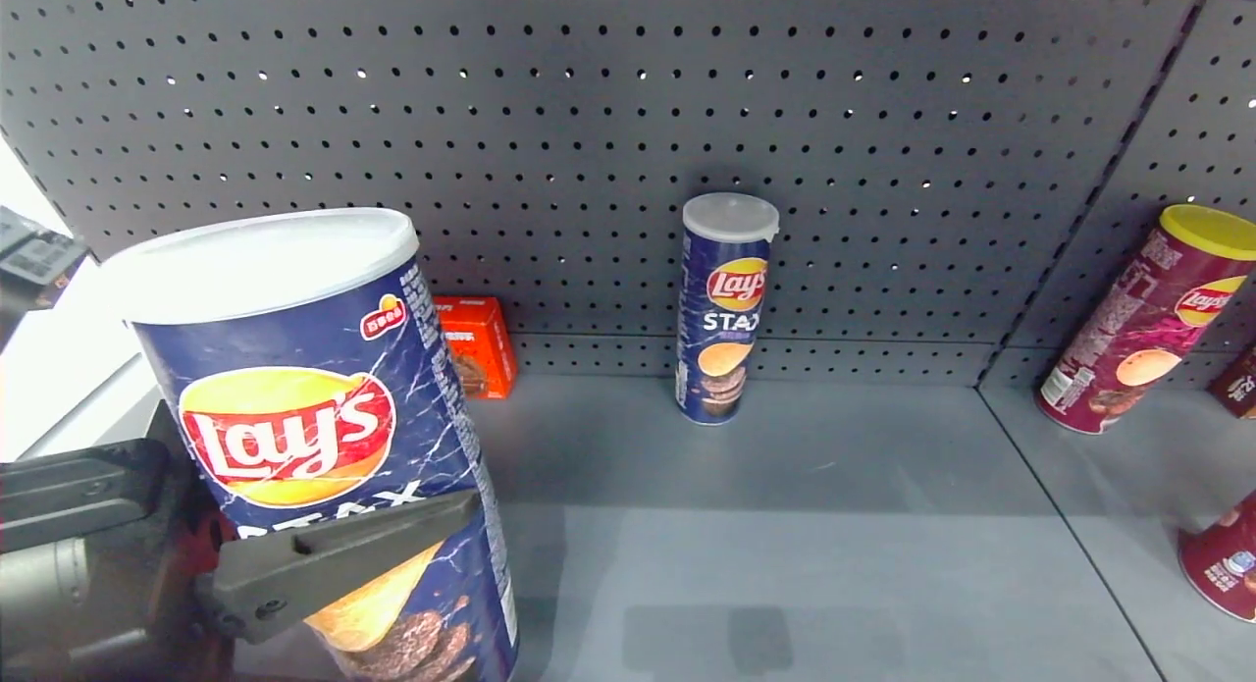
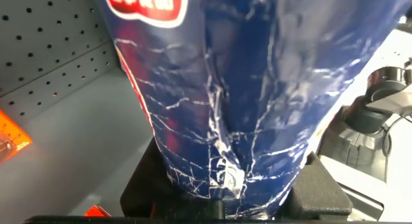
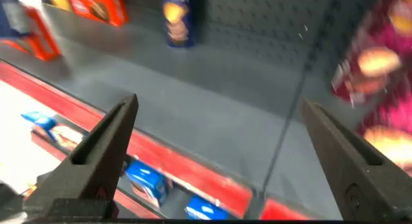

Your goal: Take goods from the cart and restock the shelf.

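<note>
Left gripper [image 1: 392, 540] pinched the blue chip can [image 1: 314, 417] at the shelf [image 1: 785, 564] front; placement step judged underway; upright lowering required next.

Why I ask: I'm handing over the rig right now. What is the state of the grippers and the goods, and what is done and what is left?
Left gripper: shut on a blue chip can, slightly tilted, at the shelf's front left, not yet released.
Right gripper: open, empty, near the shelf's front edge.
On the shelf: a second blue can upright by the back panel, an orange box to its left, and maroon cans in the right bay.
Done: one blue can stocked.
Left: probably set the held can beside it, then fetch more.
</note>
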`<state>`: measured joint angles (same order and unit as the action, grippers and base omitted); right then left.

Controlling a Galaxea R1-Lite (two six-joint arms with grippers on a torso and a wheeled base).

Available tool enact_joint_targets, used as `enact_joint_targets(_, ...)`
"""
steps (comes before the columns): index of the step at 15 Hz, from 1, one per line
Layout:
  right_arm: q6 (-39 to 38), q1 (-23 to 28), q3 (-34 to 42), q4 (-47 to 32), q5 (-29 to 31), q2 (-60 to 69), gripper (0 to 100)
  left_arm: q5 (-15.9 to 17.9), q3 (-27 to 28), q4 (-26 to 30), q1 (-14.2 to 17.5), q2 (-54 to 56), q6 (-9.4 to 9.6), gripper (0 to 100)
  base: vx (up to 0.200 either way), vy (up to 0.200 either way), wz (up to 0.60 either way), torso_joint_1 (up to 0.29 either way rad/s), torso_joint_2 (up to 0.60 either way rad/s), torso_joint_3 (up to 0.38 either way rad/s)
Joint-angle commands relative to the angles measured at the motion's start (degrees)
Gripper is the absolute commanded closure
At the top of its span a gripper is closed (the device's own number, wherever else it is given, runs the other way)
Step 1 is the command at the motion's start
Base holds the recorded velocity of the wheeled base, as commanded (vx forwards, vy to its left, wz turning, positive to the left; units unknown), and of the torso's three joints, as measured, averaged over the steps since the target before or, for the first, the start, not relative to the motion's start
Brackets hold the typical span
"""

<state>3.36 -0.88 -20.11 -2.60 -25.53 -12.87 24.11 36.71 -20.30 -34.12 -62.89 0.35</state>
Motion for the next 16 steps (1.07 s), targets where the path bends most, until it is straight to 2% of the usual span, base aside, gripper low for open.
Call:
enact_joint_targets(1,0.15,-0.09,-6.25,-0.04,-1.98,-8.04,0,-0.03,0.12,-0.01,-0.16,-0.39,0.00,100,0.000,0.000,0.00,0.000,0.00,0.000)
enact_joint_targets(6,3.40,-2.81,-13.99,0.05,-4.97,-22.72,0,0.67,0.47,-0.09,-0.16,-1.62,0.00,100,0.000,0.000,0.00,0.000,0.00,0.000)
enact_joint_targets(8,5.51,-9.14,-17.85,1.37,-4.09,-30.19,0,0.76,0.21,-0.09,-0.16,-1.62,0.00,100,0.000,0.000,0.00,0.000,0.00,0.000)
enact_joint_targets(12,5.51,-19.86,-23.57,5.06,2.59,-42.67,0,0.67,0.03,-0.27,0.20,-1.44,0.00,100,0.000,0.000,0.00,0.000,0.00,0.000)
enact_joint_targets(16,5.42,-23.82,-25.15,12.53,8.30,-51.55,0,0.76,-0.14,-0.27,0.28,-1.36,0.00,100,0.000,0.000,0.00,0.000,0.00,0.000)
